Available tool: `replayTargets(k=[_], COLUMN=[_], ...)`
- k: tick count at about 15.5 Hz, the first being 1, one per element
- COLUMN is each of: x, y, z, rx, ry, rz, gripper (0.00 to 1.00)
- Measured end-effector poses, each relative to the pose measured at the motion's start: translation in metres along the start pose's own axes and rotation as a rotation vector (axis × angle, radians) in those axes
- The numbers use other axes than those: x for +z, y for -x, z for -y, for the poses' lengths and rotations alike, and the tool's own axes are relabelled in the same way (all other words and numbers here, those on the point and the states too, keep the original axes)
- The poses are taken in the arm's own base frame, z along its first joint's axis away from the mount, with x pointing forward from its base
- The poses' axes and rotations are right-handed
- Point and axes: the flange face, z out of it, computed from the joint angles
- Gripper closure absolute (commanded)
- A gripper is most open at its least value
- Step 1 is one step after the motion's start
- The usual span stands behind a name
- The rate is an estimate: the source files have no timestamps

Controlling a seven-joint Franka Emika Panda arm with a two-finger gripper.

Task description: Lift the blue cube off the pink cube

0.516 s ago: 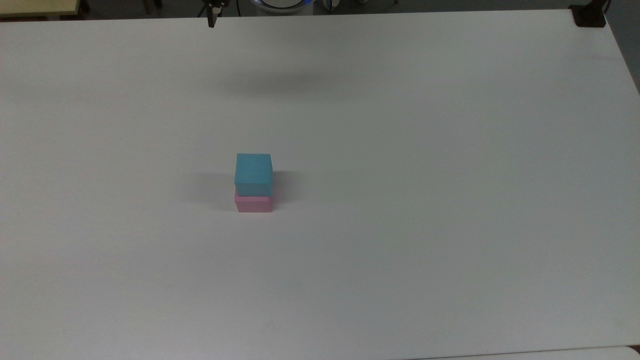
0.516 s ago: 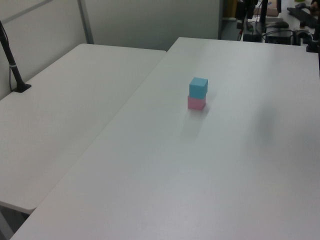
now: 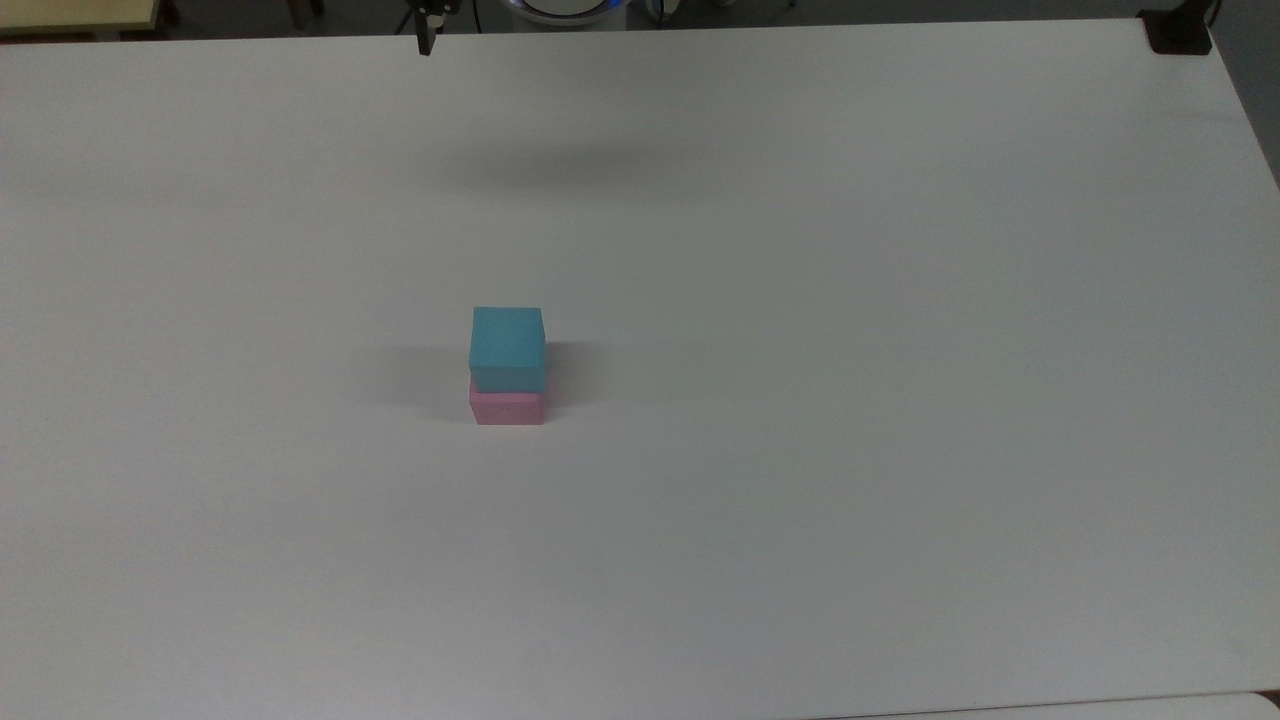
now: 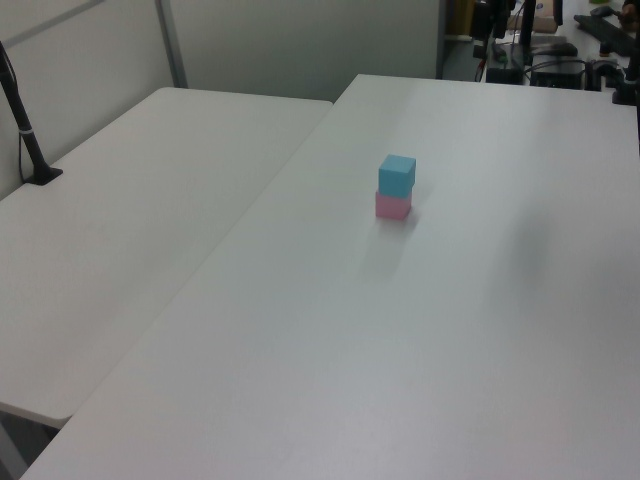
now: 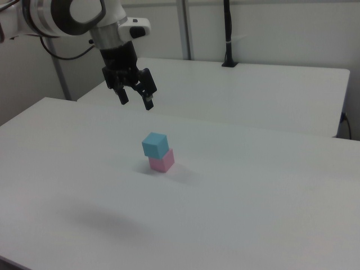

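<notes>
The white table [image 5: 270,191] spreads under the gripper [image 5: 135,100], which hangs in the air with its two black fingers [image 5: 148,101] spread apart and nothing between them. Below it and toward the right view's right, well apart from the fingertips, the blue cube [image 5: 154,145] sits squarely on top of the pink cube [image 5: 163,161], the two touching, in the open middle of the table. In the top view the blue cube [image 3: 508,346] covers most of the pink cube [image 3: 506,407], far below the fingertip [image 3: 426,42] at the upper edge
</notes>
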Motion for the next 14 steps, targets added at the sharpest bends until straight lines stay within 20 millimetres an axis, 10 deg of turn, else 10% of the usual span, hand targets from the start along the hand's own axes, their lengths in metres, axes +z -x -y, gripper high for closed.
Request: replayTargets(k=[14], x=[0.0], y=[0.001], z=[0.017], rx=[0.038], ry=[-0.173], rz=[0.017], gripper=[0.0])
